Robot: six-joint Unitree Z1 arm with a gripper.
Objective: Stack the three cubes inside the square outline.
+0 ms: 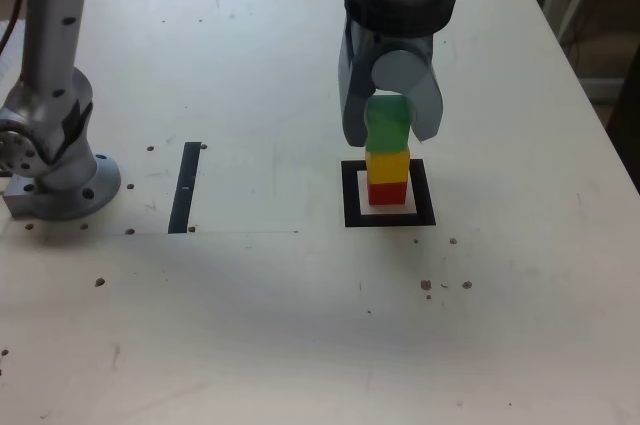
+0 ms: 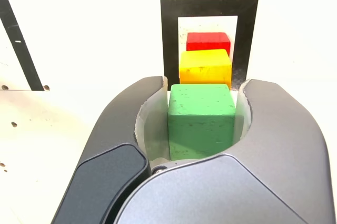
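Note:
A red cube sits inside the square outline, a black tape frame with a white centre, and a yellow cube rests on top of it. My gripper points down over this stack, shut on the green cube, one finger on each side. I cannot tell whether the green cube's underside and the yellow cube's top touch. The wrist view looks down on the green cube in my gripper, with the yellow cube, red cube and square outline below it.
A straight black tape strip lies on the white table at the exterior view's left, also visible in the wrist view as the tape strip. The arm's grey base stands at the far left edge. Small dark holes dot the tabletop.

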